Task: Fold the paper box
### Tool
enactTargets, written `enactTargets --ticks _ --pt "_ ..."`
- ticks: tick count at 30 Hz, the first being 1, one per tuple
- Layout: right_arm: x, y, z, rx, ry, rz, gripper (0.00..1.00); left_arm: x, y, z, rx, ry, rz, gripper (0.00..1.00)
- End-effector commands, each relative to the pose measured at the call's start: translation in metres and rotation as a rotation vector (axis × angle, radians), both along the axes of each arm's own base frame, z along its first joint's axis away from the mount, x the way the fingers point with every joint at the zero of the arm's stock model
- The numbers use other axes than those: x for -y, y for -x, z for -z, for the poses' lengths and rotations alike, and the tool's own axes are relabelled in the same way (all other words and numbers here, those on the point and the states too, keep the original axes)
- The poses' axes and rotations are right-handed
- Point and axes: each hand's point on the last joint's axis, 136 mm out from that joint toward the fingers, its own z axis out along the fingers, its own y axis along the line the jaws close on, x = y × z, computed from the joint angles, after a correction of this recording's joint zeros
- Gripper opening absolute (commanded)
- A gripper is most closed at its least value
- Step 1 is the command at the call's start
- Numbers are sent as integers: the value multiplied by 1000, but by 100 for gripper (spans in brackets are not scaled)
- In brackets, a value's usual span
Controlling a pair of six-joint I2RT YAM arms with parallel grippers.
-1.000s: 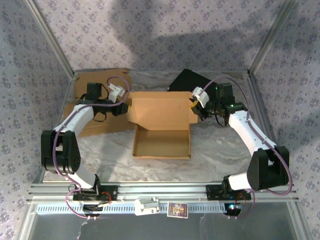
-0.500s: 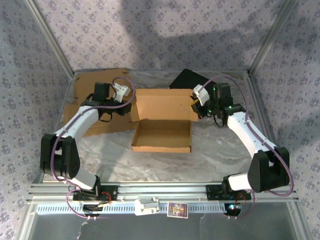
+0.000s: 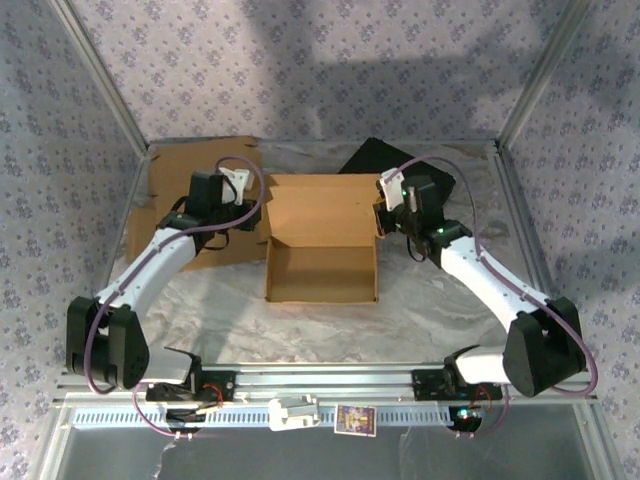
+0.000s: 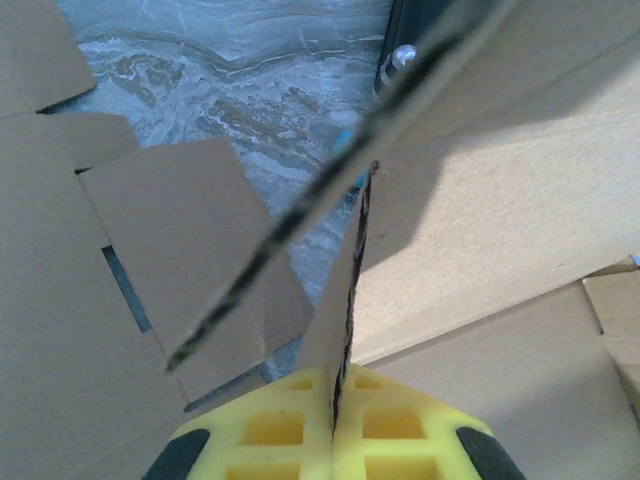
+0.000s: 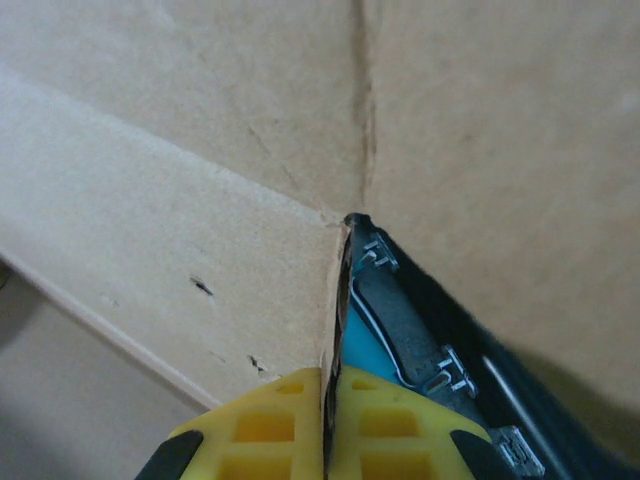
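While the box (image 3: 321,262) sits open mid-tabletop (image 3: 330,330), nearer the far edge, the left jaws are pinched tight on cardboard at its left side, and the right jaws are clamped likewise on its right side.

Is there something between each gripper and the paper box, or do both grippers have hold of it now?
Nothing visible stands between them. The left gripper is shut on a thin flap at the left side of the paper box. The right gripper is shut on a flap edge at the box's right side.
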Motion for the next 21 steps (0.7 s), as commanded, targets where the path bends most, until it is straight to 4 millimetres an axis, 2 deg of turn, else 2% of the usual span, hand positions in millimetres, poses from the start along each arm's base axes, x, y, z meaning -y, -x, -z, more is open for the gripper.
enactTargets --ticks 1,16,21 --pt "4 -11 -23 87 -83 163 0 4 -2 -25 70 77 -54 0" --pt "-39 -15 -20 97 -130 255 0 -12 -7 -35 111 78 -173 0" --pt "-43 -20 -19 101 -126 282 0 -20 -6 -32 113 54 -215 0"
